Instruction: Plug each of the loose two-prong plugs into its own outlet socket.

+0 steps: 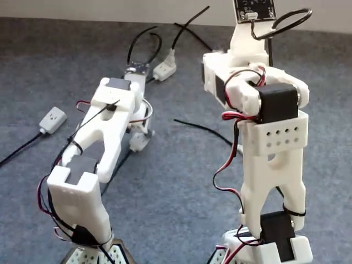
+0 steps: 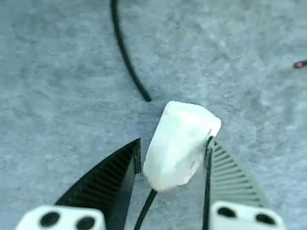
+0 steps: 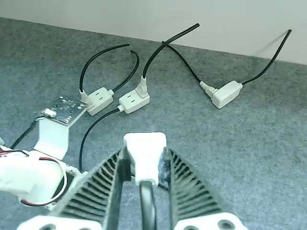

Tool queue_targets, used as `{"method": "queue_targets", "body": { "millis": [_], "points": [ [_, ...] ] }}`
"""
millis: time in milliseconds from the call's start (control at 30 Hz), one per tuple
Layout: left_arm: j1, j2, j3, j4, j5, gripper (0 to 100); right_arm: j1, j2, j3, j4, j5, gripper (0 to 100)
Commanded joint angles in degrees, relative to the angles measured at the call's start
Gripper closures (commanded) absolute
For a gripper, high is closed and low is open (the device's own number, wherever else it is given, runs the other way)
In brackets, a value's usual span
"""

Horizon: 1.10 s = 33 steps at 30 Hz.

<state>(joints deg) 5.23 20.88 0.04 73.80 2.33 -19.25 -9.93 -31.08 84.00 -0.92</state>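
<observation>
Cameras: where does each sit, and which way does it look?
High view: off the arms, looking down at grey carpet; left arm, right arm show.
Left wrist view: on left arm, facing down; left gripper is open around white connector.
Right wrist view: on right arm, facing outward; right gripper grips second connector.
High and right wrist views share the left arm.

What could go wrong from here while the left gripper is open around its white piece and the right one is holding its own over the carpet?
1. The white plastic block sits tilted between the left tool's open fingers; pushing it could twist it out of line.
2. The right tool pinches the white plug by its sides, its black cord running between the fingers; it may pivot or slip.
3. Loose black cords cross on the grey carpet; a dragged one could snag.
</observation>
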Motion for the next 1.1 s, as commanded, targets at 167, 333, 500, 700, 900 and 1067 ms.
{"method": "queue_targets", "body": {
  "millis": [167, 333, 500, 700, 900, 1067],
  "points": [
    [0.1, 3.3, -1.3, -1.9, -0.4, 79, 0.7, -0.4, -2.6, -0.1, -0.4, 98.2],
    [0.7, 3.6, -1.2, -1.5, -0.3, 79, 0.7, -0.4, -2.6, -0.1, -0.4, 98.2],
    [4.4, 3.3, -1.2, -1.5, -0.3, 93, 0.7, -0.4, -2.6, -0.1, -0.4, 98.2],
    [8.9, 3.3, -3.9, -1.5, 0.2, 99, 0.7, -0.4, -2.7, -0.1, -0.4, 98.2],
    [14.3, 3.3, -8.0, -1.8, 19.6, 99, 0.7, -0.5, -2.7, 0.1, -0.3, 98.2],
    [18.8, 3.2, -12.1, -1.8, 42.5, 99, 4.4, -0.9, -2.8, -0.2, 0.4, 98.2]
  ]
}}
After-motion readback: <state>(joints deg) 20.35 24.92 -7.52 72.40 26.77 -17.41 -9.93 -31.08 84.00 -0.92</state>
